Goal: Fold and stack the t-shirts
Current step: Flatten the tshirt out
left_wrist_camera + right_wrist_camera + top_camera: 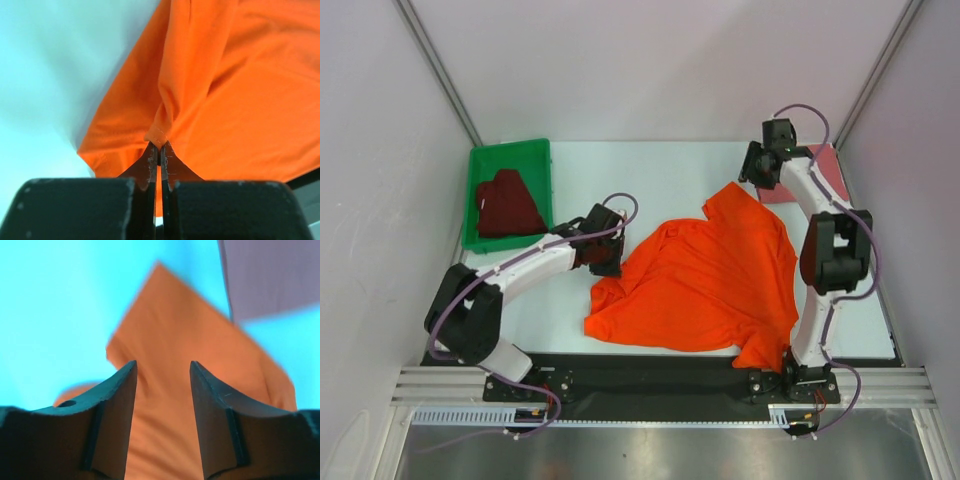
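Note:
The bright orange t-shirt [705, 280] lies spread and rumpled in the middle of the table. My left gripper [608, 262] is at its left edge, shut on a pinched hem of the orange t-shirt [158, 135]. My right gripper [752, 170] is open and empty, above the shirt's far corner; the orange cloth [170, 405] shows blurred below its jaws. The dusty rose pink t-shirt [828, 168] lies folded at the far right, partly hidden by the right arm, and shows in the right wrist view [270, 275]. The dark maroon t-shirt [507, 205] lies crumpled in the bin.
A green plastic bin [510, 155] stands at the far left of the table. Enclosure walls close in on both sides and the back. A black strip [650, 375] runs along the near edge between the arm bases.

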`<state>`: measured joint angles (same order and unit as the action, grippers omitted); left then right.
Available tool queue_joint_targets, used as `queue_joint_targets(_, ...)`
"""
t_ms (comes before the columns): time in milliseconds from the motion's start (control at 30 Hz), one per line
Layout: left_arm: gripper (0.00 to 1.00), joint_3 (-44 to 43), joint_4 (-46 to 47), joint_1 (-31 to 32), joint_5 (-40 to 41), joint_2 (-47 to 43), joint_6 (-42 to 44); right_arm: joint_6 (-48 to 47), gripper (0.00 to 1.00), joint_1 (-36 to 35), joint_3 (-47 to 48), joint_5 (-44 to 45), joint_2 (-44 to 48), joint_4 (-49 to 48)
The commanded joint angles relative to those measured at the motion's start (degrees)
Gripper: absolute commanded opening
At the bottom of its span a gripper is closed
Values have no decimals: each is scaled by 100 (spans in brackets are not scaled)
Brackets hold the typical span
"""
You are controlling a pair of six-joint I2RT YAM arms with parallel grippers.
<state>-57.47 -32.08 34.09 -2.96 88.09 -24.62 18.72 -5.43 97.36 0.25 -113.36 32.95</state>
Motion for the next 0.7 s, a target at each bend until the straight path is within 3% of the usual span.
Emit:
queue_joint_targets(0, 0, 78, -106, -34, 155, -459, -166, -342, 50, -212, 1028, 475, -765, -105)
queue_joint_targets(233, 0, 78, 17, -42, 85, -697, -175, -807, 47, -493, 3075, 1265, -2285, 528)
queue_joint_targets(400, 0, 131, 87, -51, 129, -925, -78, -1125, 45, -591, 3491, 1802, -2656, 432)
queue_joint_targets(667, 0, 158, 131, -183, -73, -1084, 19, -1082, 39, -617, 3764, 1899, -3121, 598)
